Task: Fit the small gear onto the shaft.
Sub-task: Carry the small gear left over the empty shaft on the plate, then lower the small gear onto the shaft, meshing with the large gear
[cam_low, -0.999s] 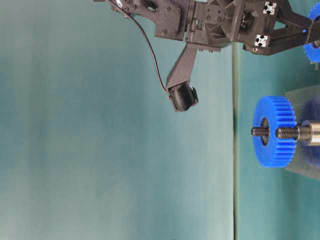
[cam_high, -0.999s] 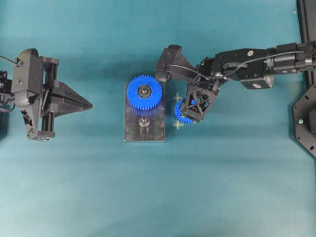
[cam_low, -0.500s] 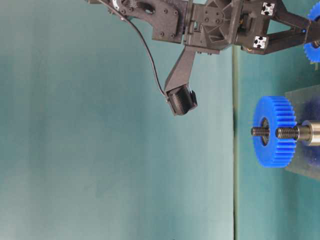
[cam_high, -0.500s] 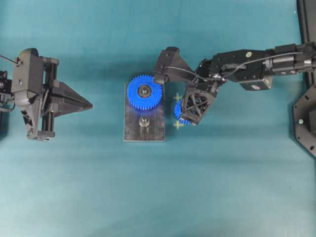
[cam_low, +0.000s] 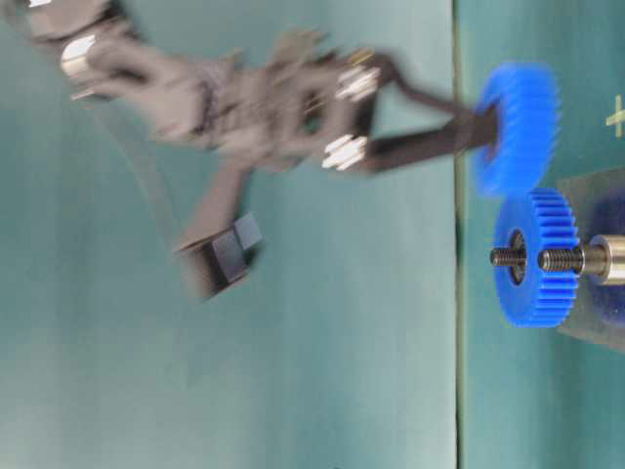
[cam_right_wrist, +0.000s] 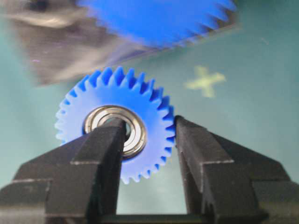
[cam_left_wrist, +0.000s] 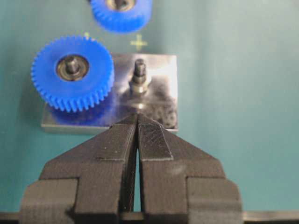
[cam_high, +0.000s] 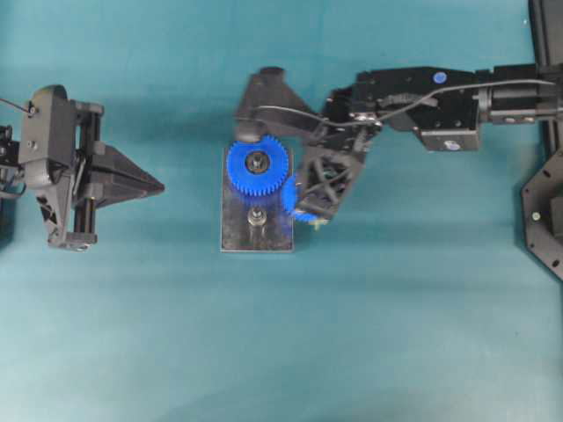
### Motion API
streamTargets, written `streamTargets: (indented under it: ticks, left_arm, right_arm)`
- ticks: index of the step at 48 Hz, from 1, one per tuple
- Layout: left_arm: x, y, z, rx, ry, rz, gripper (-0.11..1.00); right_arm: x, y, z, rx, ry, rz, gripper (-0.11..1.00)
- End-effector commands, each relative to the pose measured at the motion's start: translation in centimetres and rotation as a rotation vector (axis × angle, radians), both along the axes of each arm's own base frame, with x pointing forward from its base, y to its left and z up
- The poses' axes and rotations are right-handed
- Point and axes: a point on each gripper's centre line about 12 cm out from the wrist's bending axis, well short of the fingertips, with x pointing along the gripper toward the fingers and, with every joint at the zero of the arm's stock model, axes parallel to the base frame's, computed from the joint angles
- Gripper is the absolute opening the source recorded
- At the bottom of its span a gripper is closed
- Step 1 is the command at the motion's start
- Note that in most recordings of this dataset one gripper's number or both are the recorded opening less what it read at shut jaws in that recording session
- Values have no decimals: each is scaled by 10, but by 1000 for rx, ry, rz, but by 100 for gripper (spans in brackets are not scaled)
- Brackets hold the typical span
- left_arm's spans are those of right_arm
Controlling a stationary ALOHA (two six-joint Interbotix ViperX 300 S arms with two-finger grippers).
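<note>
Small gear (cam_right_wrist: 117,126): matt blue plastic, shiny steel bearing. Plate (cam_left_wrist: 161,88): glossy scuffed metal. Table (cam_high: 396,334): matt teal.

right arm (cam_low: 244,98) motion-blurred, small gear (cam_high: 293,204) mostly hidden overhead

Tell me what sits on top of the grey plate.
On the plate sit the large gear, on its own pin, and the bare shaft, upright beside it. The plate surface under the large gear is hidden. The small gear is off the plate, in the right fingers.
</note>
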Motion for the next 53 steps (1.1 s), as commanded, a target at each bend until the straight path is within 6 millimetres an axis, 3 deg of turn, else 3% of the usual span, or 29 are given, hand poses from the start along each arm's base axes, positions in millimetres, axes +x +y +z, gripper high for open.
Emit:
streamTargets:
  ticks: [1,26,53]
  left_arm:
    - [2,0,7,-7,-29,3,0]
    - [-5,1,8,-68,-60,36,0]
    - [-8,1,5,-68,-57,36,0]
  right_arm:
    - [17,6,23,-5,-74,17,36]
    - [58,11,7,-9,-74,53,36]
    - [58,14,-8,8,-29,62,36]
